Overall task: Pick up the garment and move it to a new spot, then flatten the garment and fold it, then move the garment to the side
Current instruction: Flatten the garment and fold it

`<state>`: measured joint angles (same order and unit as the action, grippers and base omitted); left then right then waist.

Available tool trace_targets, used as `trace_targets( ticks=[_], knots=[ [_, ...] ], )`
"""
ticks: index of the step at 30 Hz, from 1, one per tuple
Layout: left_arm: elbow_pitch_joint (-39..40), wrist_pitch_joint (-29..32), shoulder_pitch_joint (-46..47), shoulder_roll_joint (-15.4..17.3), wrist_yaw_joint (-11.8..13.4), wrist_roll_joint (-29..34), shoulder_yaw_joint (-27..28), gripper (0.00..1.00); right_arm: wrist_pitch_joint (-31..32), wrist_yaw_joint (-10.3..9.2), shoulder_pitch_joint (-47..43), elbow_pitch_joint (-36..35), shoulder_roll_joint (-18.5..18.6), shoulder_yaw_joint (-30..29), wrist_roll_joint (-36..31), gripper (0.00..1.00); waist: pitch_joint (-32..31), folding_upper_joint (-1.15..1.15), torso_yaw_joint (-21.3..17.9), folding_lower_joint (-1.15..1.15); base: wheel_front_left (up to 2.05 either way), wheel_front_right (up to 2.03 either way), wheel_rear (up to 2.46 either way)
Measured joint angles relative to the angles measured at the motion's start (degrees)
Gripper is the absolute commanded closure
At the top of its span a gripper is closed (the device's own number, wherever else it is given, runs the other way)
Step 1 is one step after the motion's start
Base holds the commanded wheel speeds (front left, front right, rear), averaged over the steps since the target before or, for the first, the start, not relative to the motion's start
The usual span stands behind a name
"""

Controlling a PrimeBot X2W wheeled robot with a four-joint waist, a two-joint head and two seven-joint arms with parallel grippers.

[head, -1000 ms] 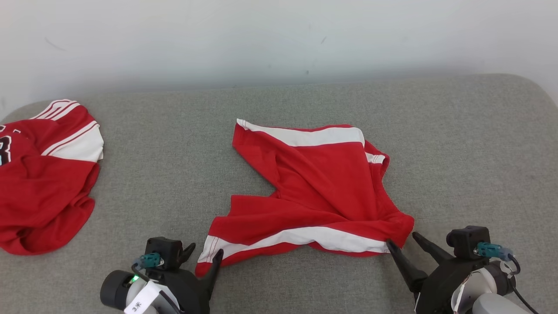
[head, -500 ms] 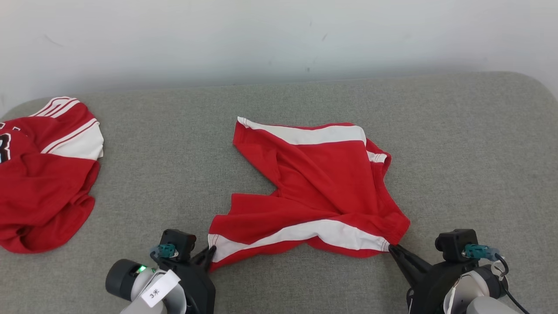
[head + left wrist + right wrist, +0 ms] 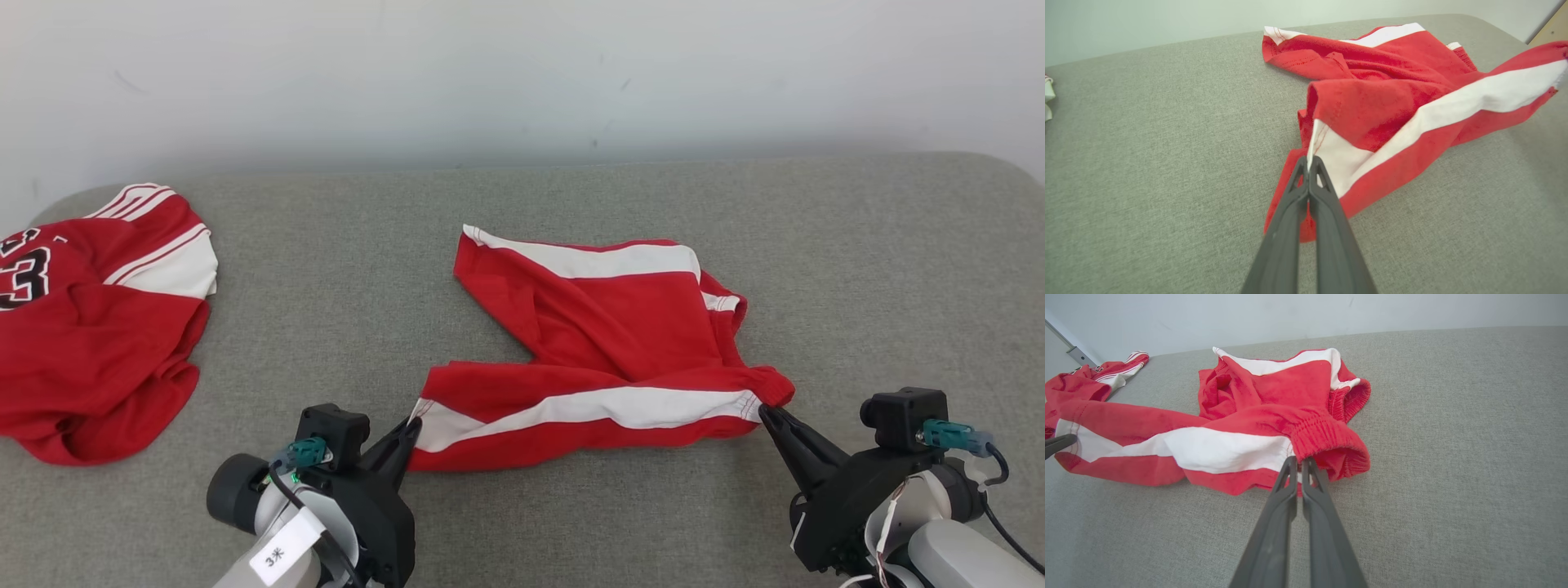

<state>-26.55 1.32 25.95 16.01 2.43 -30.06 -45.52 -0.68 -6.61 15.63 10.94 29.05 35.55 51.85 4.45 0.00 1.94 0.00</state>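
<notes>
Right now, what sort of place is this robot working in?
Probably an indoor room set up for garment folding, perhaps a test space. A grey fabric-covered surface with rounded corners runs along a plain white wall, and on it lie red shorts and a red jersey.

garment (image 3: 629, 335): red, crossed by a broad white band along each side | jersey (image 3: 90, 351) at the bench's left edge: red, sleeve banded in white with thin red stripes, numeral printed in black | bench (image 3: 326, 269): covered in plain grey weave | wall (image 3: 522, 73): painted pale grey-white | left gripper (image 3: 415, 423), right gripper (image 3: 763, 411): finished in dark grey
</notes>
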Motion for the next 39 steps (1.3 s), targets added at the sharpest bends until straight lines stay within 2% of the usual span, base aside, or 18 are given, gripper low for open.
trace_targets(
  ticks=[3, 6, 7, 11, 12, 14, 17, 19, 21, 24, 25, 28, 30, 33, 39],
  knots=[
    [2.32, -0.20, -0.12, 0.18, -0.04, -0.55, 0.43, 1.00, 0.22, -0.01, 0.09, -1.08, 0.23, -0.16, 0.10, 1.00, 0.24, 0.00, 0.41, 0.00, 0.00, 0.00, 0.00],
    [4.72, 0.35, -0.13, 0.64, -2.12, -3.86, 2.20, 1.00, 4.04, 0.46, 2.43, -2.78, 0.46, 1.02, 0.70, 1.00, 1.18, 0.00, 0.71, 0.00, 0.00, 0.00, 0.00],
    [5.52, 1.40, 0.23, 0.56, -4.27, -8.37, 4.59, 1.00, 6.95, 1.72, 5.11, -3.56, 0.63, 1.74, 1.53, 1.00, 1.91, 0.00, 0.75, 0.00, 0.00, 0.00, 0.00],
    [4.94, 6.48, 5.47, 2.64, -7.89, -12.39, 6.93, 1.00, 16.40, 4.11, 14.56, -1.87, 0.69, 3.94, 3.10, 1.00, 4.04, 0.00, 0.70, 0.00, 0.00, 0.00, 0.00],
    [3.16, 12.38, 12.87, 2.85, -9.57, -16.70, 8.05, 1.00, 25.62, 5.11, 23.66, 1.93, -0.15, 5.38, 5.30, 1.00, 6.07, 0.00, 0.54, 0.01, 0.00, 0.00, 0.00],
    [1.16, 16.68, 18.65, 2.60, -9.55, -19.54, 9.17, 1.00, 31.15, 4.76, 30.88, 5.57, -1.69, 5.33, 6.20, 1.00, 7.53, 0.00, 0.40, 0.01, 0.00, 0.00, 0.00],
    [-3.01, 19.47, 30.23, 2.71, -9.45, -21.39, 13.26, 1.00, 35.22, 2.71, 44.68, 11.16, -4.37, 3.60, 4.43, 1.00, 9.84, 0.01, 0.20, 0.02, 0.00, 0.00, 0.00],
    [-4.31, 17.27, 40.82, 2.94, -9.43, -19.71, 16.39, 1.00, 33.34, 2.48, 54.44, 13.63, -5.58, 0.03, 0.14, 1.00, 11.44, 0.01, 0.12, 0.02, 0.00, 0.00, 0.00],
    [-3.77, 10.21, 50.33, 1.66, -7.77, -17.39, 21.87, 1.00, 27.03, 2.18, 62.31, 14.71, -6.48, -3.92, -4.49, 1.00, 13.04, 0.01, 0.13, 0.02, 0.00, 0.00, 0.00],
    [0.87, 4.10, 55.28, 0.32, -7.68, -16.67, 24.38, 1.00, 16.92, 2.37, 70.48, 12.05, -5.61, -6.31, -8.29, 1.00, 15.47, -0.02, 0.41, -0.02, 0.00, 0.00, 0.00],
    [1.27, 3.32, 54.74, 0.31, -8.25, -16.12, 23.85, 1.00, 14.73, 3.76, 71.38, 11.48, -5.46, -6.17, -9.04, 1.00, 16.30, -0.01, 0.57, -0.02, 0.00, 0.00, 0.00],
    [-0.97, 1.66, 48.12, 0.31, -8.69, -16.91, 21.99, 1.00, 10.16, 7.32, 66.76, 13.21, -6.37, -3.04, -9.68, 1.00, 18.49, -0.01, 1.16, 0.00, 0.00, 0.00, 0.00],
    [-3.02, 1.08, 40.89, 0.74, -9.04, -16.89, 20.12, 1.00, 8.88, 8.82, 58.49, 15.88, -7.48, -0.38, -9.51, 1.00, 19.49, 0.01, 1.60, 0.04, 0.00, 0.00, 0.00],
    [-6.79, 0.80, 31.16, 1.58, -9.50, -16.90, 16.46, 1.00, 7.44, 11.16, 46.82, 19.16, -7.16, 1.46, -7.49, 1.00, 19.79, 0.02, 2.13, 0.04, 0.00, 0.00, 0.00],
    [-9.22, -0.44, 19.34, 1.86, -9.57, -17.44, 11.45, 1.00, 3.61, 12.68, 33.07, 20.19, -5.65, 2.86, -4.05, 1.00, 17.41, 0.01, 1.65, -0.01, 0.00, 0.00, 0.00]
  ],
)
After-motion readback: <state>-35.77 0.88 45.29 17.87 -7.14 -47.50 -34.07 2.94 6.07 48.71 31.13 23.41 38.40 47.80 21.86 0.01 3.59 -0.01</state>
